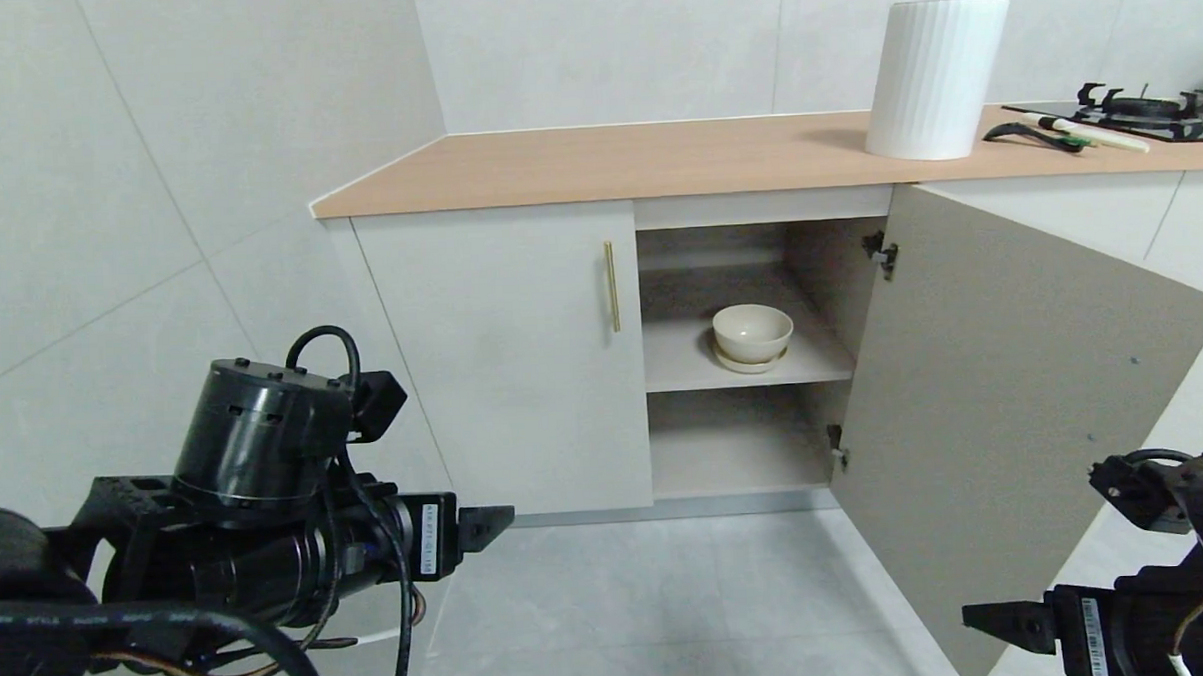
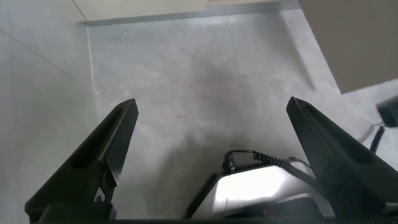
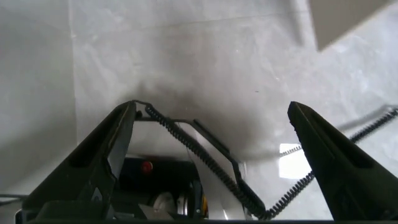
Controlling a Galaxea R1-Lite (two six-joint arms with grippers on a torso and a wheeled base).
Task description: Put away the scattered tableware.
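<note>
A cream bowl [image 1: 752,332] sits on a small cream plate [image 1: 750,363] on the middle shelf [image 1: 682,360] of the open cabinet. My left gripper [image 1: 488,527] hangs low at the left, well short of the cabinet and pointing toward it. In the left wrist view it [image 2: 211,106] is open over the floor tiles, holding nothing. My right gripper [image 1: 992,625] is low at the right, in front of the open door. The right wrist view shows it [image 3: 212,109] open and empty as well.
The cabinet's right door [image 1: 1004,404] is swung wide open toward me. The left door [image 1: 512,361] with its gold handle [image 1: 612,287] is closed. On the wooden countertop [image 1: 655,161] stand a white ribbed cylinder [image 1: 936,78], utensils [image 1: 1065,134] and a gas hob [image 1: 1144,109].
</note>
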